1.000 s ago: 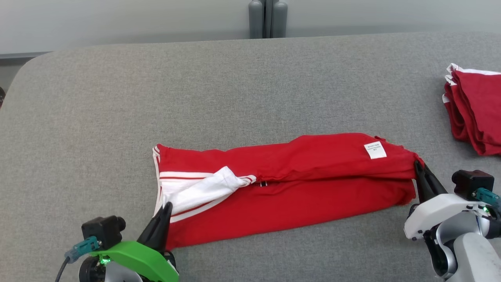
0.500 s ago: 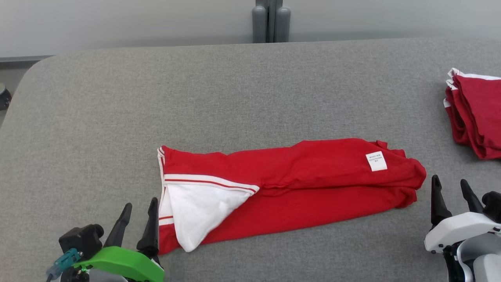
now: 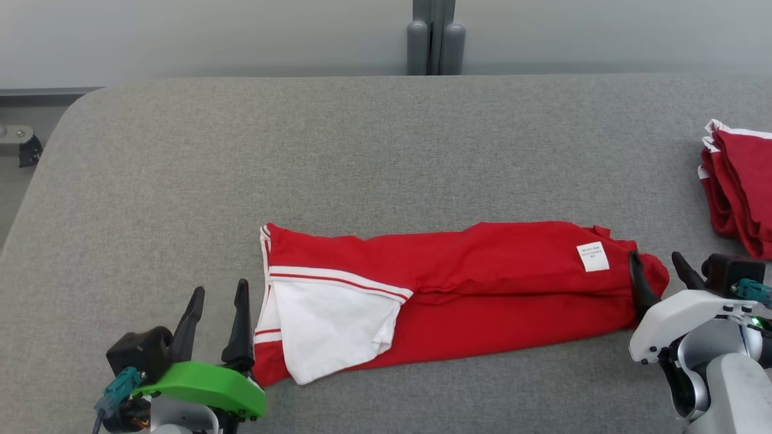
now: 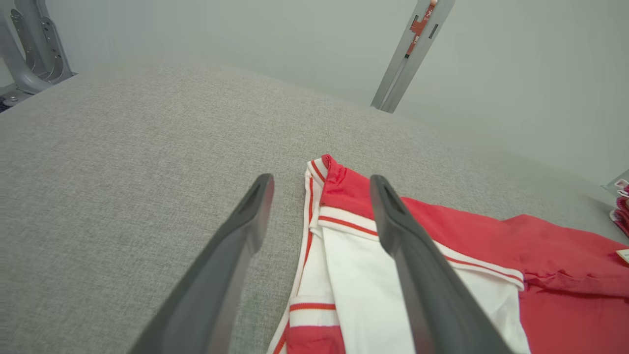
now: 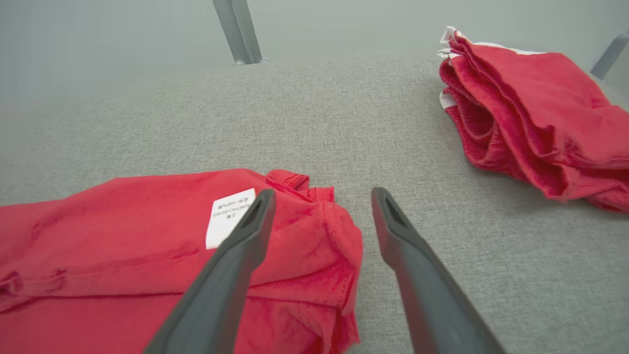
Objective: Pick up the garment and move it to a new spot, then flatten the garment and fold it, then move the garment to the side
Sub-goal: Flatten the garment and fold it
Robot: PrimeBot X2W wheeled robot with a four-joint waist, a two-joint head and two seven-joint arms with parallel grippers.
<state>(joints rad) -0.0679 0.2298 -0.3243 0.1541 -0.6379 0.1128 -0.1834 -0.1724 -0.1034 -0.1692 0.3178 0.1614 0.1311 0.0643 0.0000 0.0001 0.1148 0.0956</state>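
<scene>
The garment (image 3: 482,289), red with a white sleeve (image 3: 329,328) and a white label (image 3: 593,257), lies folded in a long strip across the front of the grey table (image 3: 362,150). My left gripper (image 3: 220,289) stands open just left of its striped left end, holding nothing. In the left wrist view the left gripper (image 4: 322,179) has the garment's (image 4: 491,246) corner between and beyond its fingers. My right gripper (image 3: 654,259) is open at the right end. The right wrist view has the right gripper (image 5: 323,192) straddling the garment's (image 5: 147,221) bunched end near the label (image 5: 228,216).
A stack of folded red garments (image 3: 739,187) lies at the table's right edge, up and to the right of my right gripper (image 5: 530,113). Grey posts (image 3: 435,42) stand behind the table's far edge. The table's rounded left corner (image 3: 66,114) drops off to the floor.
Both grippers have opened and let go of the garment's ends. The lifted white sleeve has dropped flat. The right gripper drew back, then returned to the right end. The camera has shifted.
</scene>
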